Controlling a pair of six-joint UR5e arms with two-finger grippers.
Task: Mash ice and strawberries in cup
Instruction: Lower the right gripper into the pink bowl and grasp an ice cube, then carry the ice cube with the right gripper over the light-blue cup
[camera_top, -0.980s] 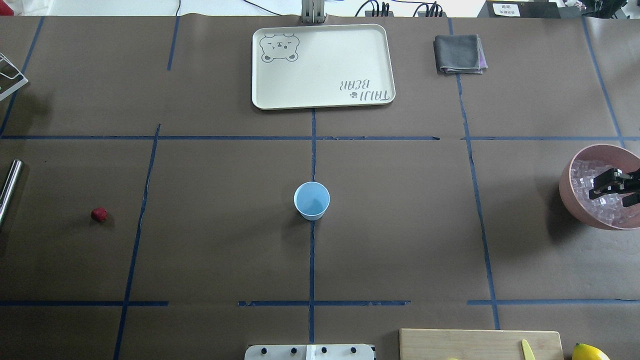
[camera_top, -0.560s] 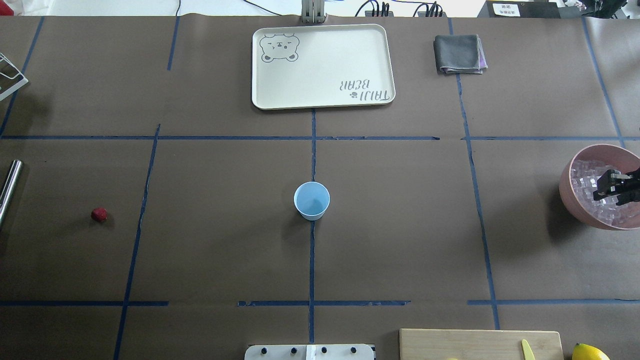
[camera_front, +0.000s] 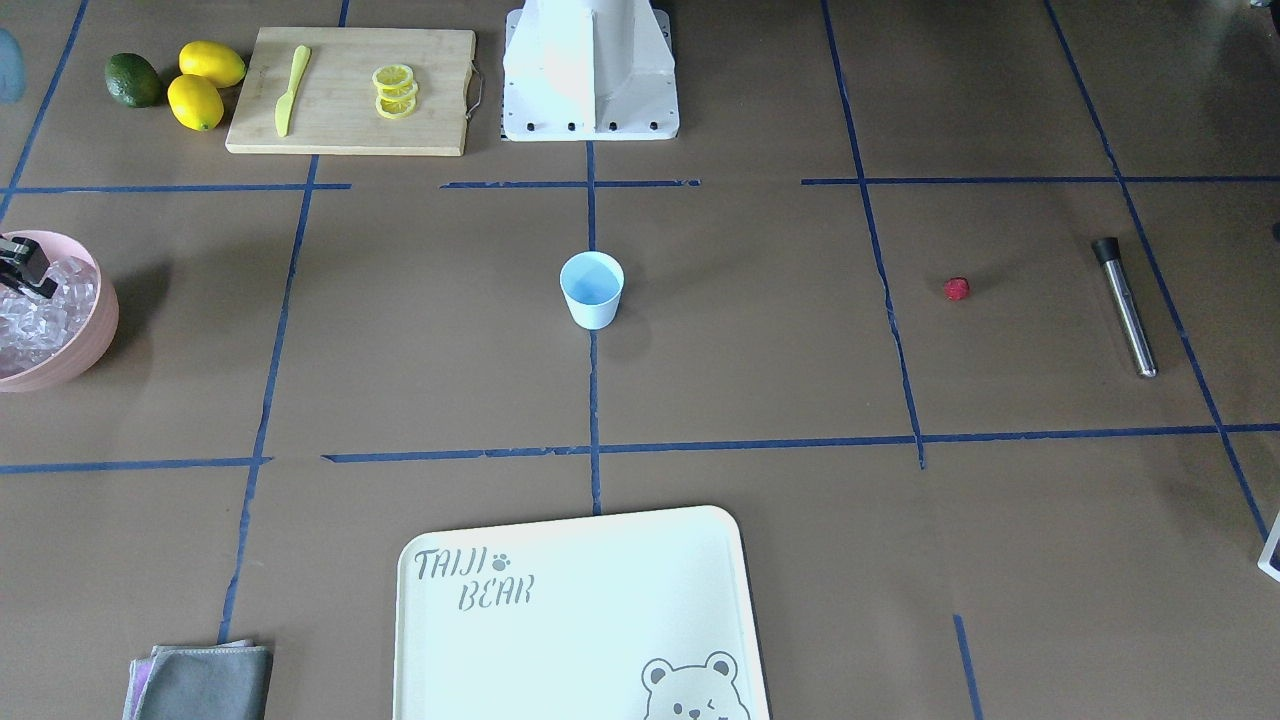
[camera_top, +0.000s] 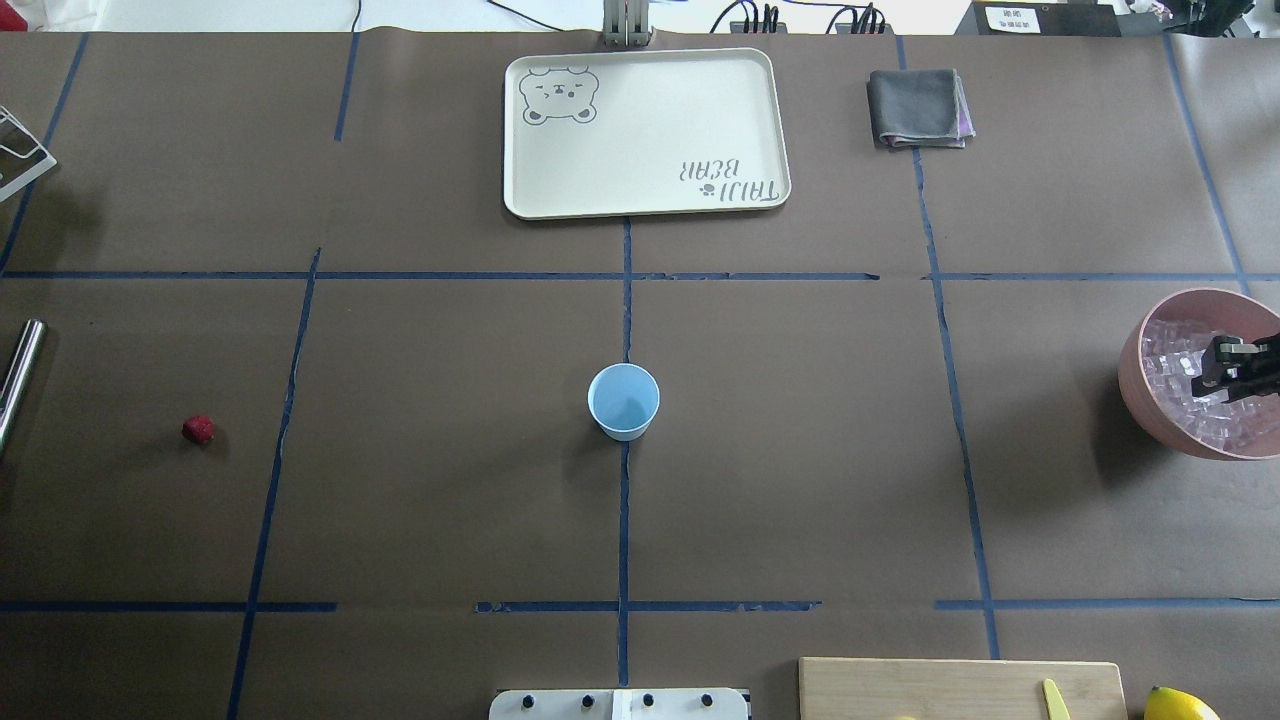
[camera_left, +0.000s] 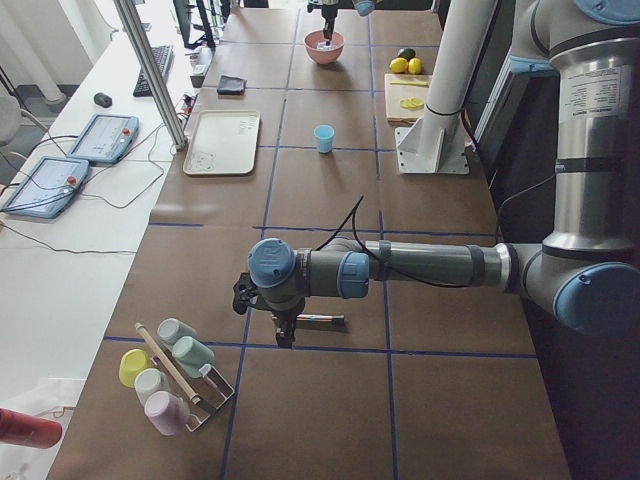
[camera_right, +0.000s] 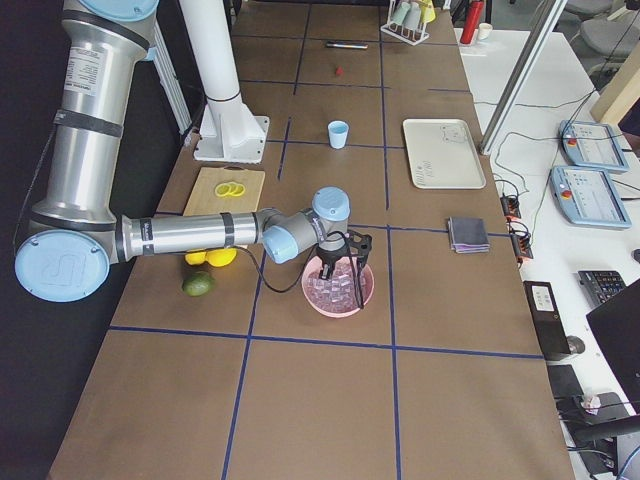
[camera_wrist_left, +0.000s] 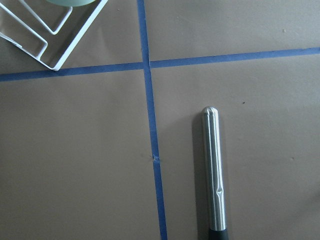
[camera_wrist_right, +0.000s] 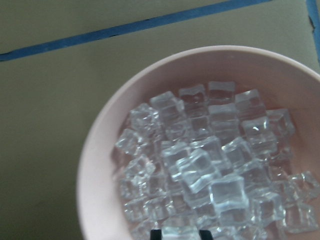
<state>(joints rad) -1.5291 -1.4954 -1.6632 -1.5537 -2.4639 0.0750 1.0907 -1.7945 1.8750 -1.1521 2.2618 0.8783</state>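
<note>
The brown table (camera_top: 450, 500) is marked into squares by blue tape. At its far edge from the robot lies a cream tray (camera_top: 650, 120). At the robot's right end stands a pink bowl (camera_top: 1135, 385) heaped with the ice (camera_wrist_right: 200, 165). The right gripper (camera_top: 1232, 368) reaches down into this bowl, right among the cubes. In the right wrist view its two fingertips (camera_wrist_right: 156, 233) stand a narrow gap apart with one cube between them. Whether they pinch that cube cannot be told.

The cup (camera_top: 623, 400) stands upright on the centre tape line, well apart from both grippers. A steel rod with a dark grip (camera_front: 1125, 305) lies flat at the robot's left end. The left gripper (camera_left: 284, 338) hangs high above the table, pointing down. Only the side view shows it, so whether its fingers are apart or together cannot be told. The strawberry (camera_top: 198, 430) rests on the table near the rod, between rod and cup, and apart from the left gripper.
</note>
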